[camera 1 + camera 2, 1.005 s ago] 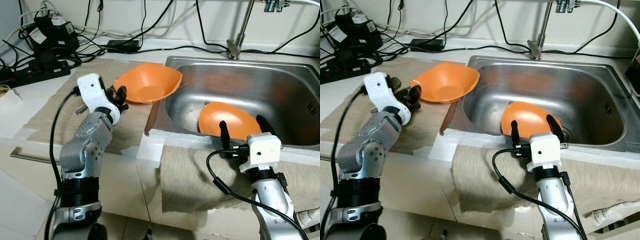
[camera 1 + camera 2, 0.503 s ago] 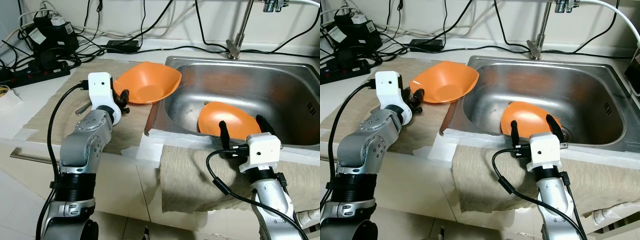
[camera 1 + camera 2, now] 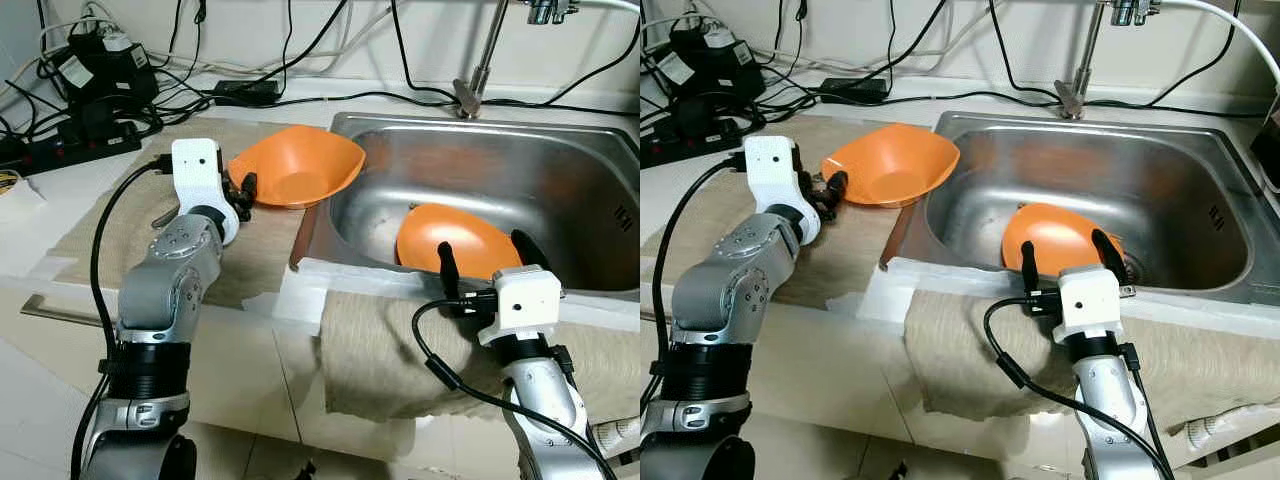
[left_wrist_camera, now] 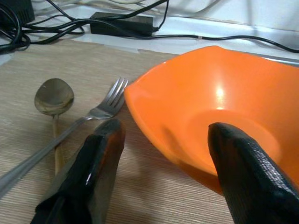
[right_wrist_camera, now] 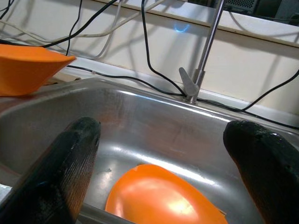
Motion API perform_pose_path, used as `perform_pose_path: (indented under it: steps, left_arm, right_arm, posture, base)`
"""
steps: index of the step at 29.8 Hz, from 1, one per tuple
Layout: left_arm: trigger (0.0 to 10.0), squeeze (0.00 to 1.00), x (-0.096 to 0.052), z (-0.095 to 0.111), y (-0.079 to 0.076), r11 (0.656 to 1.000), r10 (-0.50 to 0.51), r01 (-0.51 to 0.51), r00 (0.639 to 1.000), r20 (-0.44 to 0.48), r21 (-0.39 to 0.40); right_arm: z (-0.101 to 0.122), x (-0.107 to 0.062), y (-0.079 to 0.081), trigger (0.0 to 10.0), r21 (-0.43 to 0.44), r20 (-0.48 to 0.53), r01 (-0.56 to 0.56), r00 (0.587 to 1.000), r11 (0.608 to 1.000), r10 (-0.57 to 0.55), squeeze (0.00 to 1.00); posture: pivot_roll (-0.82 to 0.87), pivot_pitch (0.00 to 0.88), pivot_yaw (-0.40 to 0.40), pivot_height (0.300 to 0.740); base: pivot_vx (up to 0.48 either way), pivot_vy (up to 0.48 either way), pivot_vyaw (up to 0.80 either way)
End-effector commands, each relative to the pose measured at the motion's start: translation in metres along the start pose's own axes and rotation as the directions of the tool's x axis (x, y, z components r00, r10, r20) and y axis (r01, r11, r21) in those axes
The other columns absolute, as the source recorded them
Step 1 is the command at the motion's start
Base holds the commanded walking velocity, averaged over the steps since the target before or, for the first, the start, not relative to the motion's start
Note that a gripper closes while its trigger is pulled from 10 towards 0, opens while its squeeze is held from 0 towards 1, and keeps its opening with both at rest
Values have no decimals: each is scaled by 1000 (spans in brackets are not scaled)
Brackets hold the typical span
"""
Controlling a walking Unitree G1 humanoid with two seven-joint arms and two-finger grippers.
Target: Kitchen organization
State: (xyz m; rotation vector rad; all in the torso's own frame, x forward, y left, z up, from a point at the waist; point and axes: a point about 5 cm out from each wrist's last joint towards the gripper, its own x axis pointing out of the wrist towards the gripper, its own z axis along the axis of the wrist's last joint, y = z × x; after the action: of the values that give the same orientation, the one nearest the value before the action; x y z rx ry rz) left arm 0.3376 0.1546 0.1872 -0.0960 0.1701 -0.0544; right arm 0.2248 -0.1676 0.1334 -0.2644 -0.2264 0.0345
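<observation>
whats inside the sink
One orange bowl lies in the steel sink, near its front wall. Whatever is beneath the bowl is covered.

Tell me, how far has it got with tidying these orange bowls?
Little looks finished. One orange bowl sits on the mat beside a fork and spoon; the left gripper is open astride its rim. The other bowl lies in the sink, the open right gripper hovering before it.

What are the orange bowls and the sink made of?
The orange bowl on the mat and the orange bowl in the sink look like smooth, glossy plastic: solid colour with a soft highlight. The sink looks like brushed stainless steel, grey with dull reflections.
</observation>
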Motion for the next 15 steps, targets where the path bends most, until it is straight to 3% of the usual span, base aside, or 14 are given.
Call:
perform_pose_path:
  steps: [1,6,7,8,9,15]
  left_arm:
    - [10000,1000,-1,5,3,1000,19,-19,1000,13,-10]
    - [10000,1000,0,1,1,1000,9,-9,1000,-5,-25]
    - [10000,1000,1,-2,0,996,-1,-2,999,-34,-95]
    - [10000,729,2,-5,0,991,-1,-7,999,-54,-135]
    - [10000,0,4,-7,1,985,3,-16,997,-73,-174]
    - [10000,0,10,-6,4,961,16,-38,996,-84,-272]
  right_arm:
    - [-1,1,2,10000,-3,-9,-11,1000,1000,11,0]
    - [-1,1,2,10000,-2,-7,-11,1000,1000,11,0]
    - [-1,1,2,10000,-2,-7,-13,1000,1000,13,0]
    - [-1,1,2,10000,-2,-7,-13,1000,1000,13,0]
    - [-1,1,2,10000,-1,-7,-14,1000,1000,14,0]
    - [-1,2,3,10000,-1,-6,-18,1000,1000,18,0]
  posture:
    - [-47,0,73,736]
    - [-47,0,73,736]
    - [-47,0,72,736]
    - [-47,0,72,736]
    - [-46,0,71,736]
    - [-50,0,70,736]
  base:
    - [0,0,0]
    - [0,0,0]
    - [0,0,0]
    - [0,0,0]
    - [0,0,0]
    - [0,0,0]
